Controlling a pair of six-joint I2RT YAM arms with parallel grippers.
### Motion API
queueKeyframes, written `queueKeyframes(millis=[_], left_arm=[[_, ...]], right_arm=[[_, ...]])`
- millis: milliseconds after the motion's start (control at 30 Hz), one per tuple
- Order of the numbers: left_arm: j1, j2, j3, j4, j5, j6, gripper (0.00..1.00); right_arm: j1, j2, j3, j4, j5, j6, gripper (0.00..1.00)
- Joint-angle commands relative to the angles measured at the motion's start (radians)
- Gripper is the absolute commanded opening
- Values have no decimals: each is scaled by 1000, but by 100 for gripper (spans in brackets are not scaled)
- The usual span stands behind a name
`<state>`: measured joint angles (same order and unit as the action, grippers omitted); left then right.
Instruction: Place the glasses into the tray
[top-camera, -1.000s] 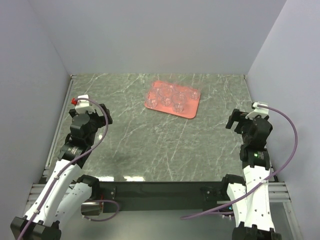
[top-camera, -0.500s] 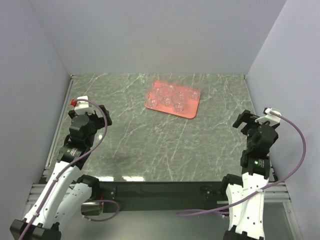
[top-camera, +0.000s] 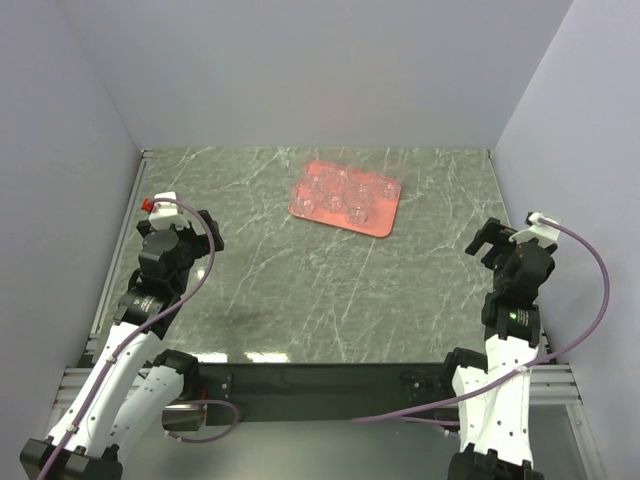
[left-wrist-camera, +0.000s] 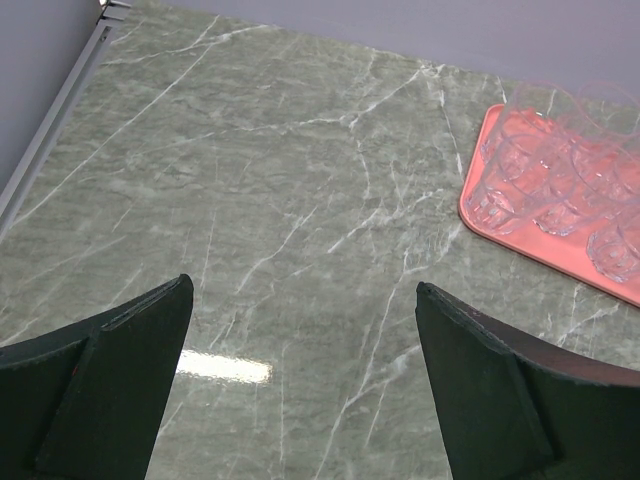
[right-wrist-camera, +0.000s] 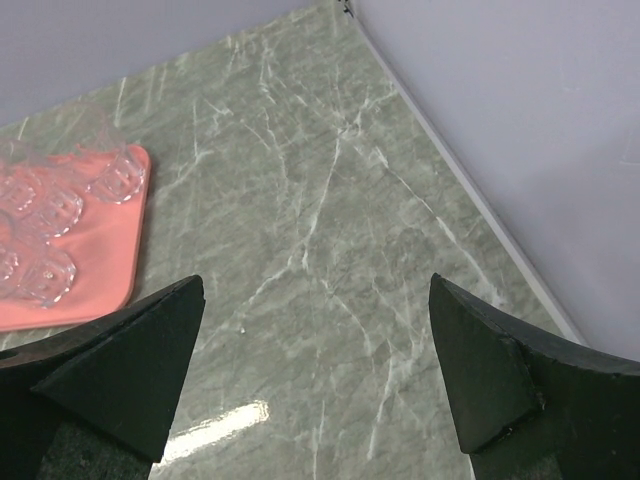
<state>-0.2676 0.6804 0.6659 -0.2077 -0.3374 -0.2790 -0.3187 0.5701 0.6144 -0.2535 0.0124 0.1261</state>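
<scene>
Tray (top-camera: 381, 221): salmon-pink, flat, rounded corners, low rim. It lies on the far half of the surface (top-camera: 300, 285), close to the far edge. Its long axis runs left to right, with the right end skewed slightly toward the near edge.

Glasses (top-camera: 356, 192): clear, round, upright with mouths up. All seven stand inside the tray, in a loose, staggered cluster.

Surface: glossy green stone pattern with white veins.

My left claw (left-wrist-camera: 302, 288) is spread wide and holds nothing, near the left edge. My right claw (right-wrist-camera: 318, 285) is likewise apart and empty, near the right edge.

The top view gives only rims. My left wrist view shows the glasses side-on, with their walls and thick bases. My right wrist view catches just the tray's right end.
</scene>
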Motion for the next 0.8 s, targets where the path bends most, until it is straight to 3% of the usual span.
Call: queueKeyframes(millis=[0,767], left_arm=[[4,-7,15,22,8,-5,99],[4,-15,12,24,5,-3,99]], right_arm=[[-8,-19,7,40,20,13,99],[-19,4,13,37,64,52,99]])
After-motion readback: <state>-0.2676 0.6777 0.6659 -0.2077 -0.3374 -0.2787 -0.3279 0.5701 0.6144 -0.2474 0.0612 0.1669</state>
